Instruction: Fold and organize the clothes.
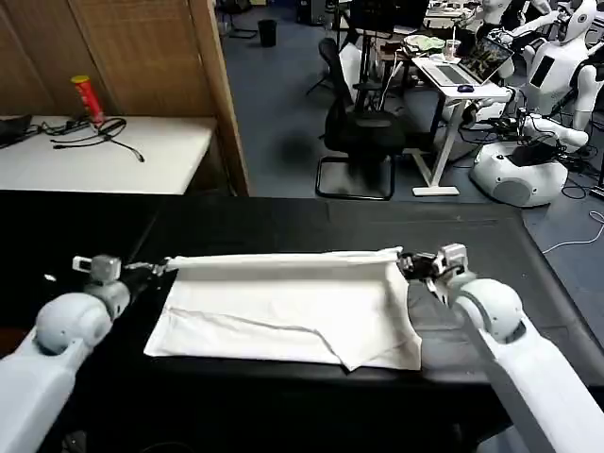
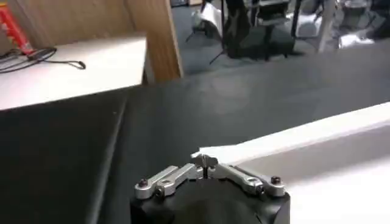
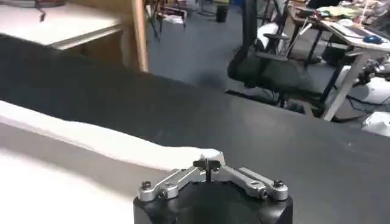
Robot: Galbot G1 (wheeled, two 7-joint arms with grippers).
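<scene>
The white T-shirt (image 1: 293,307) lies partly folded on the black table (image 1: 283,222), plain side up, with its far edge lifted and stretched taut between both grippers. My left gripper (image 1: 162,267) is shut on the shirt's far left corner (image 2: 210,153). My right gripper (image 1: 404,261) is shut on the far right corner (image 3: 204,158). The held edge runs as a straight white band (image 2: 317,131) from one gripper to the other, just above the cloth. The near part of the shirt rests flat on the table, with a loose flap (image 1: 377,354) at the near right.
A white side table (image 1: 104,156) with black cables and a red can (image 1: 87,99) stands at the far left in front of a wooden partition (image 1: 222,94). An office chair (image 1: 363,132), a desk with a laptop (image 1: 472,66) and other robots stand across the room.
</scene>
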